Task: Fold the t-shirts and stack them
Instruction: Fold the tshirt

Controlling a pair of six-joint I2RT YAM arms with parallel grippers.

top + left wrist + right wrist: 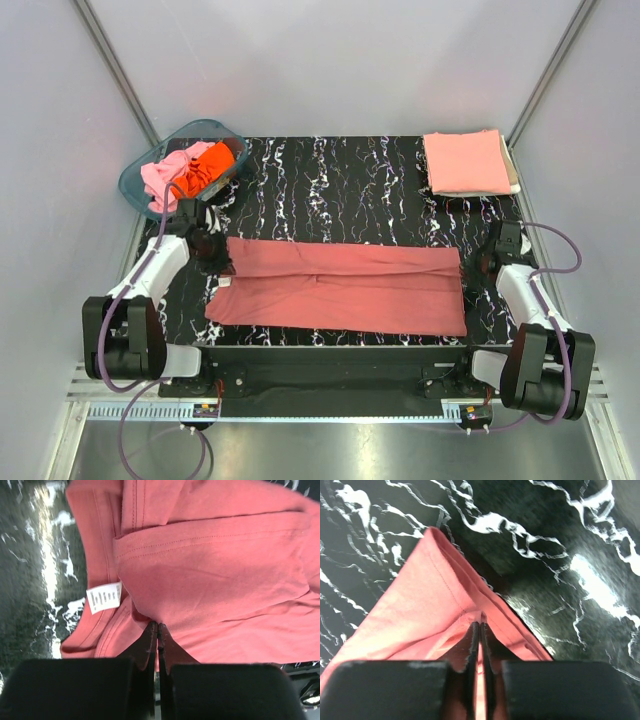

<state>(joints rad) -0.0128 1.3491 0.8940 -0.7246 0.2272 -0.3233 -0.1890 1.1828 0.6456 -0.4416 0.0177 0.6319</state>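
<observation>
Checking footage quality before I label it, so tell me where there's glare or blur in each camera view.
Top external: evenly lit, sharp across the brick-red cloth t-shirt and black white-veined tabletop. Left wrist: a white glare streak on the tabletop, shirt stitching crisp. Right wrist: tabletop blurred, bright glare patch at right.

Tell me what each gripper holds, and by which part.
Both hold the red t-shirt. The left gripper pinches it beside the collar, near the white label. The right gripper pinches the edge near a corner at the opposite end.
</observation>
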